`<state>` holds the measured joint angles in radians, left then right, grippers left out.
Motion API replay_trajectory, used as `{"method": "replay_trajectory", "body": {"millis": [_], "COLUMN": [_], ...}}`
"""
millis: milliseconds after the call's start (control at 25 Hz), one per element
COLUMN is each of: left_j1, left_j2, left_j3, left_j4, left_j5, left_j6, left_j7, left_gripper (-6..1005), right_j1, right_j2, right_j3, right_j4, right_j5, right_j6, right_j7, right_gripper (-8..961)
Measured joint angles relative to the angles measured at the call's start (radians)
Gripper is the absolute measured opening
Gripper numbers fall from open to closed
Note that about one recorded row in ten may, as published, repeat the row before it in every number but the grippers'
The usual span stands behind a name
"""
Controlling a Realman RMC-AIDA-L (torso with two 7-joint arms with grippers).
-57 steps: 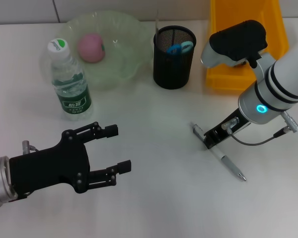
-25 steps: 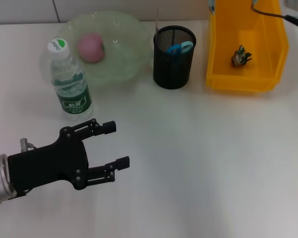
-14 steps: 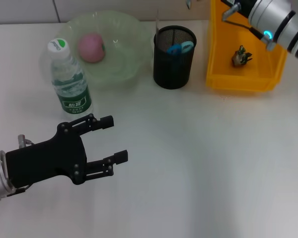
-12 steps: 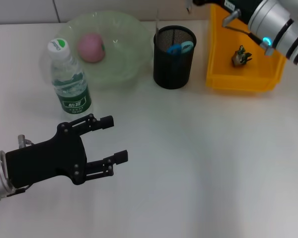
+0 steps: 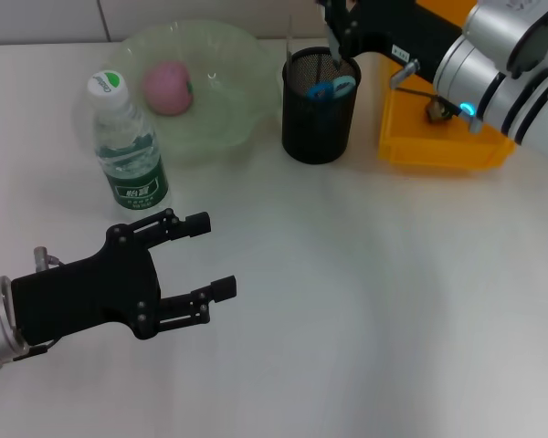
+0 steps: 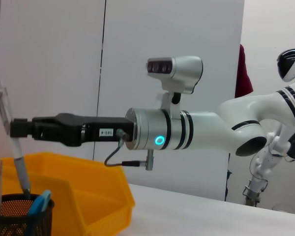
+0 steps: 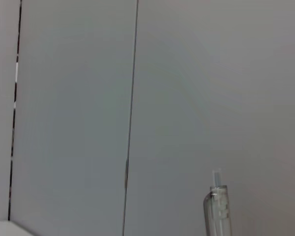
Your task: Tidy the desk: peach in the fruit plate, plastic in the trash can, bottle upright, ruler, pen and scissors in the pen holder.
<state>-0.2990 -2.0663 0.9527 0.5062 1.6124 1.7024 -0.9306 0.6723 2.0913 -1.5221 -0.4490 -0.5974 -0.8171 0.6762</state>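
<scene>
Currently the right gripper [image 6: 14, 129] is extended over the black mesh pen holder [image 5: 321, 105], which stands between the fruit plate [image 5: 196, 91] and the yellow bin [image 5: 438, 137]; its fingers are clamped on the pen [image 6: 12, 142]. The pen's long axis runs near vertical, slightly tilted, with its lower end already inside the holder rim beside the blue-handled scissors [image 5: 331, 88], so in my judgement release is the next action. The left gripper [image 5: 190, 271] hovers over the near table [image 5: 365, 301], fingers spread and empty, well apart from the holder.
</scene>
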Motion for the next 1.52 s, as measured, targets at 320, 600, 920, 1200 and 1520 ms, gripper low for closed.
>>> {"method": "replay_trajectory", "body": {"millis": [320,600,920,1200,1520], "left_j1": [0.003,0.006,0.008,0.008,-0.005], "left_j2": [-0.002,0.0,0.003,0.015,0.035], "left_j3": [0.0,0.0,-0.002,-0.012,-0.007], "left_j4": [0.0,0.0,0.0,0.01,0.012], "left_j5": [0.0,0.0,0.0,0.008,0.066], "left_j6": [0.0,0.005,0.02,0.03,0.032], "left_j7": [0.008,0.009,0.0,-0.055,-0.11], "left_gripper": [802,802,802,802,802], "right_j1": [0.027,-0.012,-0.154,-0.416,-0.484], "right_j2": [0.001,0.001,-0.008,-0.077,-0.053], "right_j3": [-0.009,-0.005,0.002,0.109,0.365], "right_j4": [0.056,0.058,-0.037,-0.372,-0.368], "right_j5": [0.002,0.003,0.011,-0.34,-0.886], "right_j6": [-0.001,-0.044,-0.275,-0.612,-0.918], "right_j7": [-0.055,-0.053,0.025,0.468,0.519], "right_gripper": [121,149,560,784,827]}}
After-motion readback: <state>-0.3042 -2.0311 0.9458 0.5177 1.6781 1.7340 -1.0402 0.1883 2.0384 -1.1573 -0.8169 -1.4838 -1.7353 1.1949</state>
